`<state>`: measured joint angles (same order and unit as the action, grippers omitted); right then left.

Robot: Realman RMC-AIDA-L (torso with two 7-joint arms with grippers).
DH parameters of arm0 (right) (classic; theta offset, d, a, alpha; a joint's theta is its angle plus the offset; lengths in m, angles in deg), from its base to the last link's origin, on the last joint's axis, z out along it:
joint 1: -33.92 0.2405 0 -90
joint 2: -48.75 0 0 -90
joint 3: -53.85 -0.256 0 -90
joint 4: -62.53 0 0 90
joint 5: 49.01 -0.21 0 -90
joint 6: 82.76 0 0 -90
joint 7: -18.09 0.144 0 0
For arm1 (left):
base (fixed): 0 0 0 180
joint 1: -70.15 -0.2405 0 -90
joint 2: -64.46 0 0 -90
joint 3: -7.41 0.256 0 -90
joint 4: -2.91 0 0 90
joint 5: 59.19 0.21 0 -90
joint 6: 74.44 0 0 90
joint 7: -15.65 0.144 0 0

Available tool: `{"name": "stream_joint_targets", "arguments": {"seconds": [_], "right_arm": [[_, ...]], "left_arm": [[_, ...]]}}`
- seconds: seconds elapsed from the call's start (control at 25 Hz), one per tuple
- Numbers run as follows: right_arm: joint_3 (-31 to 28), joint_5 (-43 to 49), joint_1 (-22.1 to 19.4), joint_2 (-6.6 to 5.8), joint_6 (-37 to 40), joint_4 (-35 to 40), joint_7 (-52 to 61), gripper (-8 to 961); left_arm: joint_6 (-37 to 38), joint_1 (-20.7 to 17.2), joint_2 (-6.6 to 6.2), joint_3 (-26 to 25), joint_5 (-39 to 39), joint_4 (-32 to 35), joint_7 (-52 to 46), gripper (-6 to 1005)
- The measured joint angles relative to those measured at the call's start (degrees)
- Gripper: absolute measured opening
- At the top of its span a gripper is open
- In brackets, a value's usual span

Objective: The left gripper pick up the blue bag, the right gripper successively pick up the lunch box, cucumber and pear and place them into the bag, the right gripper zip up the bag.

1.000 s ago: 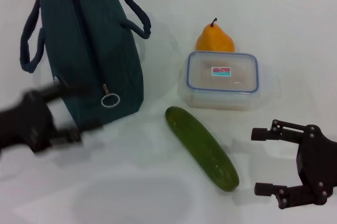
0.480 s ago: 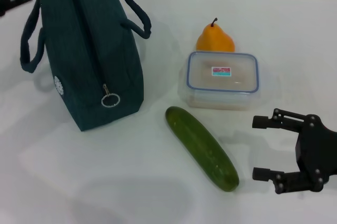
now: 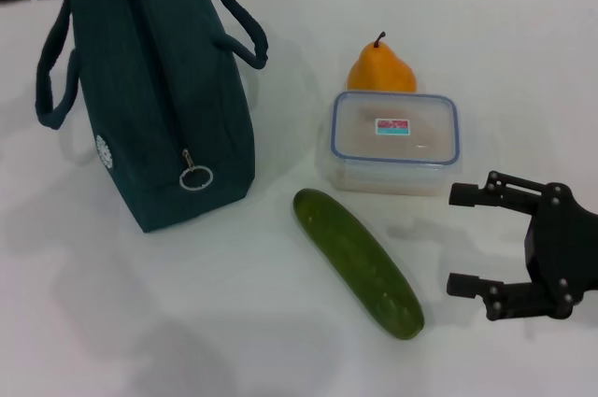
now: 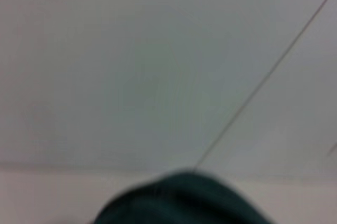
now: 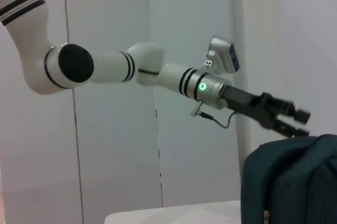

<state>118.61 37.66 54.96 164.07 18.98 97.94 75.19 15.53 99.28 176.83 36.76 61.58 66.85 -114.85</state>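
While blue bag (image 3: 154, 89) stands zipped on table (image 3: 523, 51), we bring left gripper (image 5: 295, 121) just above its top for handles; its fingers are open. Right gripper (image 3: 472, 240) waits, fingers apart, beside cucumber (image 3: 358, 262); lunch box (image 3: 395, 140) and pear (image 3: 381, 68) just beyond, 3 items unpacked.

The setting is a robot test or laboratory cell. Evidence: a plain white table (image 3: 280, 341) serves as the work surface, backed by bare pale wall panels (image 5: 110, 129) with vertical seams. A white and silver jointed robot arm (image 5: 131, 68) with a green light ring reaches across the space.
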Motion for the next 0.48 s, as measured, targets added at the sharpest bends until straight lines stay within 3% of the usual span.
{"name": "stream_joint_targets", "arguments": {"seconds": [0.2, 0.48], "right_arm": [[-0.1, 0.0, 0.5, -0.02, -0.2, 0.0, 0.0, 870], [-0.1, 0.0, 1.7, -0.16, -0.2, 0.0, 0.1, 870]], "left_arm": [[0.3, -2.4, 0.82, 8.1, 3.3, 8.3, -8.2, 794], [-0.5, -2.4, 1.38, 7.8, 6.1, 7.0, -10.3, 783]]}}
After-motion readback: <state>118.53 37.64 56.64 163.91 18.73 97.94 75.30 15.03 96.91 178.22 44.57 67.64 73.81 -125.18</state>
